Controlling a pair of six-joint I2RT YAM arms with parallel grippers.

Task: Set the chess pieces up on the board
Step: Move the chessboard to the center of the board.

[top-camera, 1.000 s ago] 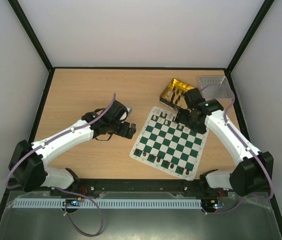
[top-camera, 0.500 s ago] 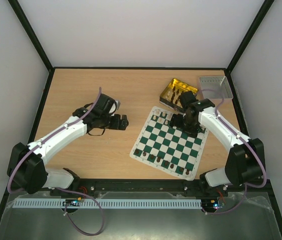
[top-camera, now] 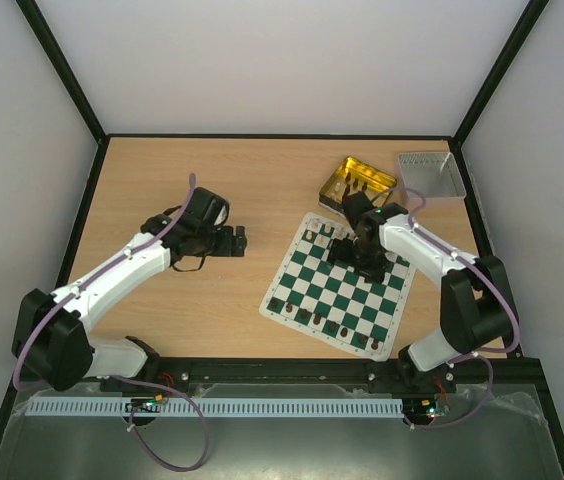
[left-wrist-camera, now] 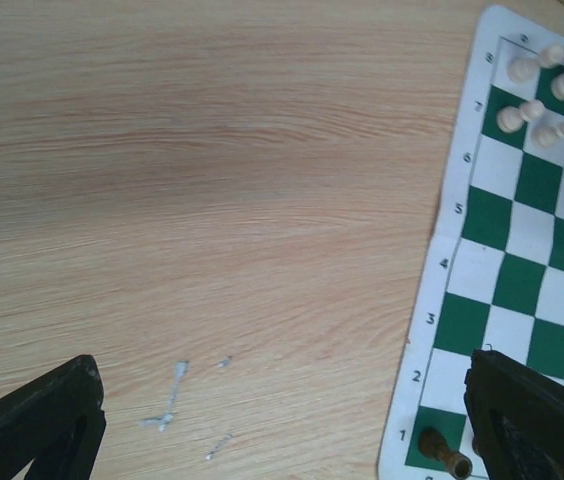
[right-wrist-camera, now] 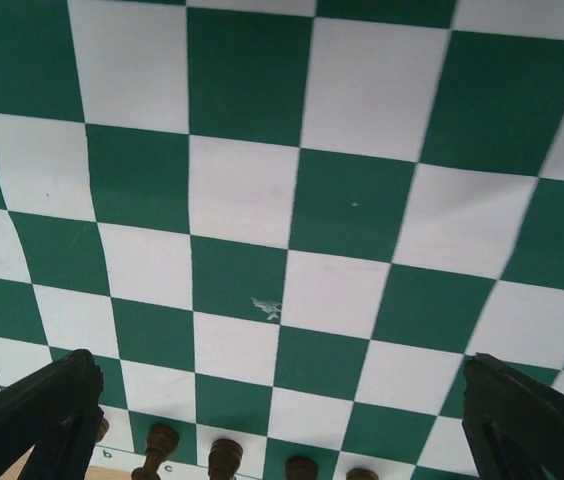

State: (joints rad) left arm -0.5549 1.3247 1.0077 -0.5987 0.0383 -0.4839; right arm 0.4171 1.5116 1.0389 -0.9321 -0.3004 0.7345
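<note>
The board (top-camera: 339,287) lies right of centre, a green and white checked mat. Pale chess pieces (top-camera: 323,236) cluster at its far left corner, and dark chess pieces (top-camera: 324,323) line its near edge. My right gripper (top-camera: 352,254) hangs open over the far middle of the board; the right wrist view shows bare squares (right-wrist-camera: 292,200) between its fingers (right-wrist-camera: 34,412) and a row of dark pieces (right-wrist-camera: 224,460) below. My left gripper (top-camera: 238,240) is open over bare wood left of the board. In its wrist view it sees the board's edge (left-wrist-camera: 462,210), pale pieces (left-wrist-camera: 543,98) and one dark piece (left-wrist-camera: 444,456).
A translucent yellow tray (top-camera: 382,178) holding more dark pieces stands just beyond the board's far corner. A grey rectangular tray (top-camera: 428,176) sits at the back right. Black frame rails border the table. A small white smear (left-wrist-camera: 172,400) marks the wood under the left gripper.
The right gripper has swung left from the board's far right corner to over its far middle. The left gripper has drawn back left and away from the board.
</note>
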